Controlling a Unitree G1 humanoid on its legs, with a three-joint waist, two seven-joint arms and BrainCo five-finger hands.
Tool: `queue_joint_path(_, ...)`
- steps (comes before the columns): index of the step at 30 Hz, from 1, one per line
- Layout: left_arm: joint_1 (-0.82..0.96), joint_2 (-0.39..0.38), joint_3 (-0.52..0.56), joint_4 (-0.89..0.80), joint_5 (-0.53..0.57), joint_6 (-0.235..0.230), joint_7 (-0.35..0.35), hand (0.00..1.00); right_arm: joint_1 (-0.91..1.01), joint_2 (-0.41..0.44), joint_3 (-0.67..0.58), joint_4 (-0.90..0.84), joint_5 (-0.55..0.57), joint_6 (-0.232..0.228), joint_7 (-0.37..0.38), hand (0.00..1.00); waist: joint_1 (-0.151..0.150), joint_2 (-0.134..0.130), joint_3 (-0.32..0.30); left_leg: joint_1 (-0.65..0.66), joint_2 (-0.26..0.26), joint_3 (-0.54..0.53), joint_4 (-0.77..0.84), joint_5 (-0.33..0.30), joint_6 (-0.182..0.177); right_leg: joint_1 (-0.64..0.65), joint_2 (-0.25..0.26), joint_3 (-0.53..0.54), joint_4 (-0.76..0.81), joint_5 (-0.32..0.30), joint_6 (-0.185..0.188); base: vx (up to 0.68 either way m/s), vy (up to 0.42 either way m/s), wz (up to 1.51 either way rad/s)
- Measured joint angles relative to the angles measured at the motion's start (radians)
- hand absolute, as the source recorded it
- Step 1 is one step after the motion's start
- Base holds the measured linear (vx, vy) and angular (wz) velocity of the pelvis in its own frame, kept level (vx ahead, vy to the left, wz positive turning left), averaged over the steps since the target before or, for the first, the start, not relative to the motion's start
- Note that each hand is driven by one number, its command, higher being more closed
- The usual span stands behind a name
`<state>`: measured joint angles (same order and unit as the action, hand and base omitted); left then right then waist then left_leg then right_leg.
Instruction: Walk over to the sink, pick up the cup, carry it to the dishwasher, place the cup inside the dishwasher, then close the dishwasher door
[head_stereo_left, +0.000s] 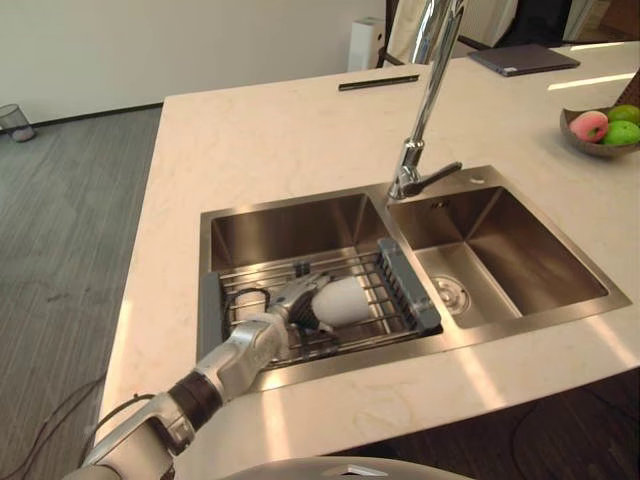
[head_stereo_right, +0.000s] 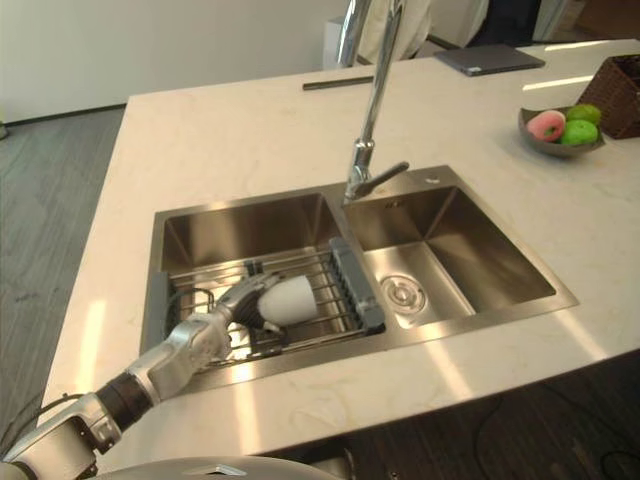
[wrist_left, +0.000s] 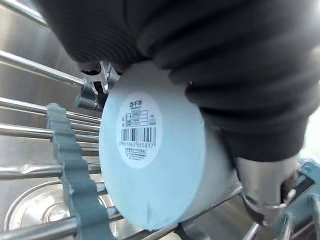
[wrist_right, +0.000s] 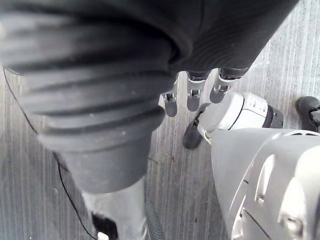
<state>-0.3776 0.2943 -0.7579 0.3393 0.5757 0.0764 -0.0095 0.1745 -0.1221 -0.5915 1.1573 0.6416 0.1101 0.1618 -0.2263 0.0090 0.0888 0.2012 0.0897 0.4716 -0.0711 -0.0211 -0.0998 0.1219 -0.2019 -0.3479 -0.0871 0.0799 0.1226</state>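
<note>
The robot's left hand (head_stereo_left: 291, 306) reaches down into the left basin of a steel sink (head_stereo_left: 300, 203) set in a pale counter (head_stereo_left: 260, 120), its fingers curled over a white cup (head_stereo_left: 341, 302) that lies on its side on a wire rack (head_stereo_left: 385, 290). The cup sits under the palm, its labelled base turned towards the wrist and its body pointing away past the fingertips, towards the rack's grey end strip (head_stereo_left: 410, 285). Beyond the hand stands the tap (head_stereo_left: 425, 100) on the divider between the basins, and past the cup lies the second basin with its drain (head_stereo_left: 451, 295). A bowl of fruit (head_stereo_left: 603, 128) rests far off on the counter. The right hand (wrist_right: 193, 99) hangs over the grey floor (wrist_right: 300, 50), fingers loose and holding nothing.
</note>
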Motion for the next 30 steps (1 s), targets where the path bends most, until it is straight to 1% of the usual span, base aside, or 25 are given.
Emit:
queue_joint_path(4,-0.035,-0.001,0.0,0.006,0.045,0.006,-0.068,1.0,0.001,0.002,0.008,0.0,0.0,0.0,-0.001,0.0,0.0,0.0,0.001,0.004,0.0,0.006,-0.001,-0.001,-0.001,0.0,0.0,0.006,0.0,0.0,0.0,-0.01,-0.01,-0.03)
queue_joint_path(5,-0.048,-0.001,-0.001,0.006,0.07,0.01,-0.1,1.0,0.001,0.003,0.014,0.0,0.0,0.001,-0.001,0.0,0.0,0.001,0.002,0.004,0.0,0.006,-0.001,-0.001,-0.001,0.0,0.0,0.006,0.0,0.0,0.001,0.0,0.0,0.0)
queue_joint_path(9,-0.079,-0.001,-0.018,0.007,0.114,0.013,-0.132,1.0,0.0,0.006,0.036,-0.001,0.0,0.001,0.0,0.0,-0.002,0.002,0.003,0.004,0.0,0.005,-0.002,-0.002,-0.002,-0.001,0.001,0.006,0.0,-0.001,0.002,0.0,0.0,0.0)
queue_joint_path(14,-0.098,-0.001,-0.039,0.007,0.113,0.008,-0.122,1.0,-0.001,0.007,0.04,0.0,0.0,0.001,-0.001,0.0,-0.007,0.008,0.008,0.003,0.0,0.005,-0.001,-0.003,-0.004,-0.002,0.001,0.007,0.0,-0.003,0.004,0.0,0.0,0.0)
queue_joint_path(17,-0.098,0.0,-0.061,0.022,0.052,-0.023,-0.053,1.0,-0.003,0.007,0.041,0.0,0.0,0.001,-0.002,0.0,-0.009,0.013,0.017,0.002,0.0,0.004,-0.001,-0.004,-0.004,-0.002,0.001,0.006,0.0,-0.004,0.005,0.0,0.0,0.0)
queue_joint_path(19,-0.088,0.001,-0.069,0.042,-0.049,-0.104,0.02,1.0,-0.006,0.005,0.041,0.0,0.0,0.001,-0.009,0.0,-0.011,0.02,0.024,0.001,-0.001,0.001,0.0,-0.004,-0.004,-0.001,0.001,0.004,0.001,-0.004,0.006,0.0,0.0,0.02)
queue_joint_path(20,-0.082,0.003,-0.068,0.045,-0.076,-0.127,0.03,1.0,-0.008,0.005,0.04,0.0,0.0,0.002,-0.011,0.0,-0.011,0.021,0.026,-0.001,-0.001,-0.001,0.001,-0.004,-0.004,-0.001,0.001,0.003,0.002,-0.004,0.006,0.0,0.0,0.05)
queue_joint_path(21,-0.066,0.01,-0.065,0.043,-0.147,-0.163,0.046,1.0,-0.01,0.004,0.039,-0.001,0.0,0.003,-0.011,0.0,-0.015,0.023,0.03,-0.005,-0.002,-0.004,0.005,-0.004,-0.003,-0.002,0.001,0.0,0.004,-0.004,0.006,0.0,0.0,0.06)
queue_joint_path(22,-0.044,0.021,-0.043,0.029,-0.21,-0.184,0.051,1.0,-0.014,0.004,0.038,-0.001,0.0,0.003,-0.01,0.0,-0.017,0.032,0.035,-0.007,-0.001,-0.006,0.012,-0.006,-0.002,0.0,0.001,-0.003,0.006,-0.004,0.006,0.0,0.0,0.04)
queue_joint_path(23,-0.027,0.026,-0.014,0.015,-0.257,-0.195,0.05,1.0,-0.016,0.003,0.037,-0.001,0.0,0.003,-0.01,0.0,-0.017,0.029,0.043,-0.009,0.0,-0.006,0.016,-0.007,-0.001,0.0,0.001,-0.004,0.006,-0.004,0.006,0.0,0.0,0.03)
queue_joint_path(24,0.003,0.043,0.047,-0.018,-0.378,-0.215,0.043,1.0,-0.018,0.003,0.036,-0.002,0.0,0.003,-0.01,0.0,-0.016,0.028,0.051,-0.011,0.001,-0.01,0.017,-0.007,-0.001,0.0,0.001,-0.008,0.007,-0.003,0.007,0.0,0.0,0.05)
queue_joint_path(25,0.019,0.05,0.084,-0.042,-0.442,-0.223,0.04,1.0,-0.017,0.002,0.033,-0.001,0.0,0.004,-0.01,0.0,-0.016,0.027,0.052,-0.015,0.001,-0.014,0.019,-0.006,-0.001,0.0,0.001,-0.013,0.007,-0.003,0.007,0.0,-0.014,0.19)
queue_joint_path(26,0.043,0.061,0.181,-0.107,-0.582,-0.235,0.025,1.0,-0.005,0.0,0.029,-0.002,0.0,0.003,-0.01,0.0,-0.006,0.024,0.053,-0.02,0.001,-0.029,0.021,-0.006,0.0,0.005,0.0,-0.024,0.007,-0.003,0.007,0.0,-0.019,0.23)
queue_joint_path(27,0.048,0.069,0.238,-0.146,-0.65,-0.245,0.021,1.0,0.003,-0.001,0.029,-0.002,0.0,0.004,-0.009,0.0,0.006,0.024,0.053,-0.022,0.001,-0.036,0.023,-0.006,0.0,0.011,-0.001,-0.032,0.007,-0.003,0.007,0.0,-0.029,0.24)
queue_joint_path(28,0.048,0.076,0.276,-0.17,-0.683,-0.252,0.021,1.0,0.008,-0.002,0.028,-0.002,-0.001,0.004,-0.008,0.0,0.014,0.024,0.053,-0.022,0.001,-0.04,0.024,-0.006,0.0,0.016,-0.001,-0.04,0.007,-0.003,0.007,-0.01,-0.026,0.26)
queue_joint_path(29,0.048,0.097,0.371,-0.217,-0.762,-0.279,0.024,1.0,0.014,-0.002,0.027,-0.003,-0.002,0.004,-0.004,0.0,0.027,0.024,0.053,-0.024,0.001,-0.058,0.029,-0.006,0.0,0.023,-0.002,-0.055,0.007,-0.003,0.007,-0.01,-0.026,0.23)
queue_joint_path(30,0.048,0.105,0.406,-0.231,-0.793,-0.29,0.025,1.0,0.016,-0.002,0.026,-0.003,-0.003,0.004,-0.002,0.0,0.033,0.024,0.053,-0.024,0.001,-0.062,0.031,-0.006,0.0,0.026,-0.002,-0.059,0.007,-0.003,0.007,-0.03,-0.023,0.22)
